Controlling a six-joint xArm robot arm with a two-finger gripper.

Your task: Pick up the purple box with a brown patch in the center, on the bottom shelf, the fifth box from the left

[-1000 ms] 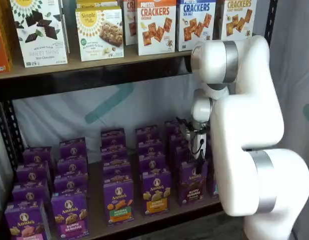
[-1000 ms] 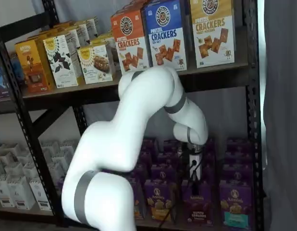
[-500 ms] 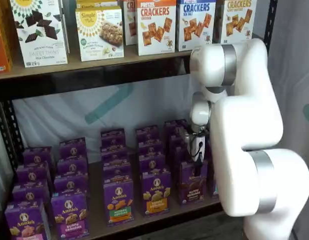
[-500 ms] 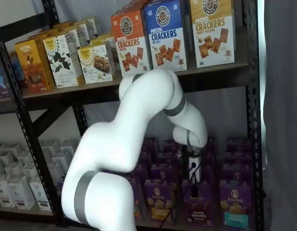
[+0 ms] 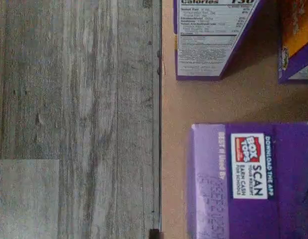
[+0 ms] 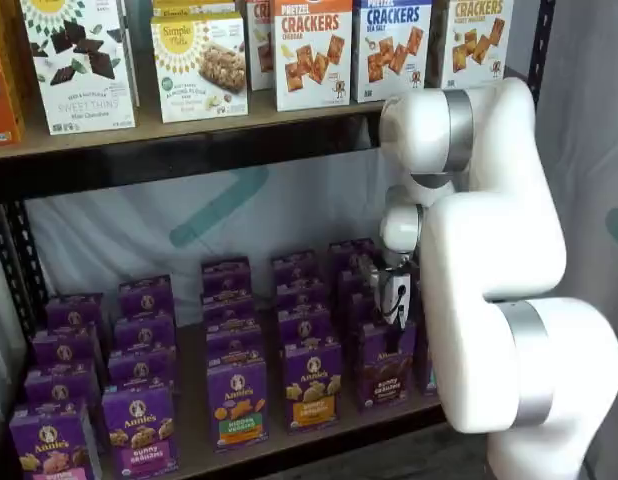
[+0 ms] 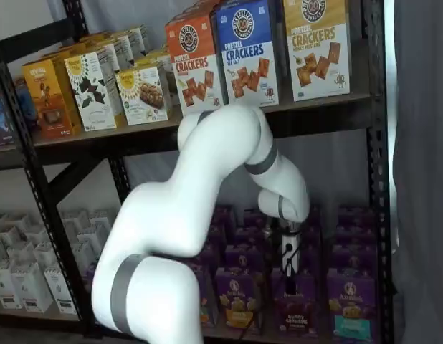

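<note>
Our gripper (image 7: 288, 276) hangs straight down over the front of the bottom shelf (image 6: 289, 440), its black fingers down at the purple box (image 7: 293, 312) with the brown band; in both shelf views they show side-on, so we cannot tell whether they are parted or already pinching the carton's top. That box (image 6: 381, 364) stands upright in the front row, between an orange-banded Annie's carton (image 6: 311, 384) and a teal-banded one (image 7: 349, 307). The wrist view looks down on a purple box top (image 5: 253, 179) near the shelf's front edge. We judge this the grasping step; next we would need a firm hold, then a straight lift clear of the neighbours.
</note>
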